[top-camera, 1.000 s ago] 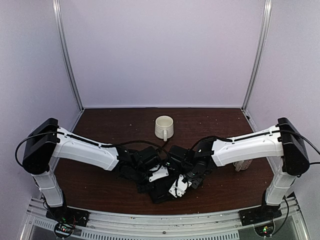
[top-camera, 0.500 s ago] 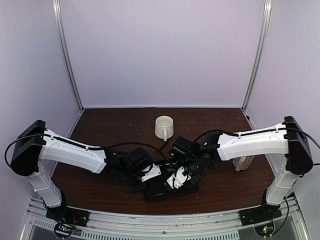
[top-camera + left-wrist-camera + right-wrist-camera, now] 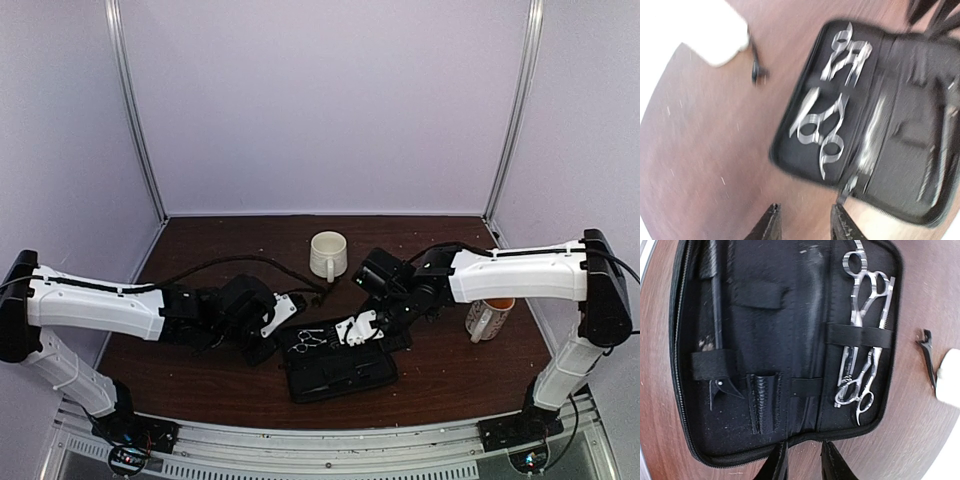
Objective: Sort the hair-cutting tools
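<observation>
The black case point(image 3: 340, 372) lies open at the table's front. Two silver scissors point(image 3: 312, 340) are strapped in one half, seen in the right wrist view as one pair point(image 3: 867, 295) above the other point(image 3: 857, 385), and blurred in the left wrist view point(image 3: 820, 130). A thin black hair clip point(image 3: 926, 352) lies on the table beside the case, also in the left wrist view point(image 3: 757, 67). A long black tool point(image 3: 715, 315) sits under a strap in the other half. My left gripper point(image 3: 278, 325) point(image 3: 805, 225) is open and empty at the case's left edge. My right gripper point(image 3: 358, 335) point(image 3: 804, 462) is open and empty at its far edge.
A white mug point(image 3: 328, 253) stands behind the case at mid table. A yellow-lined mug point(image 3: 485, 318) stands at the right, under my right arm. Metal frame posts and purple walls close in the table on three sides.
Both grippers have drawn back from over the case, the left one to the left, the right one back and right. The case now lies open with the scissors showing.
</observation>
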`<action>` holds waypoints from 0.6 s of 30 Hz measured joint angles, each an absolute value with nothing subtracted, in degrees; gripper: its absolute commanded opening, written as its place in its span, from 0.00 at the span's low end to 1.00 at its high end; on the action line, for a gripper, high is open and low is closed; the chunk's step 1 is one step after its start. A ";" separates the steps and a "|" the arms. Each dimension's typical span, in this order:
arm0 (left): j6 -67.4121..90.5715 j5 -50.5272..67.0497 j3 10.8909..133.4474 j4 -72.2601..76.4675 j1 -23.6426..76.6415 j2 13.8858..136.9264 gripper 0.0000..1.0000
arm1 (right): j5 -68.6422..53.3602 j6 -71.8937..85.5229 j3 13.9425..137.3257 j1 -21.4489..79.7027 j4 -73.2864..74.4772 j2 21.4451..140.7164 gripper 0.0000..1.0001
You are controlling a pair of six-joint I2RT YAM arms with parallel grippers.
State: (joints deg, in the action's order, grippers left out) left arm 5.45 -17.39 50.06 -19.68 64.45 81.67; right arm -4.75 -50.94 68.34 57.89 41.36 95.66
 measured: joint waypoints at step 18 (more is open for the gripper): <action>11.18 -8.38 76.62 -28.82 47.62 98.61 0.39 | -16.53 -34.00 71.61 43.46 41.04 88.16 0.22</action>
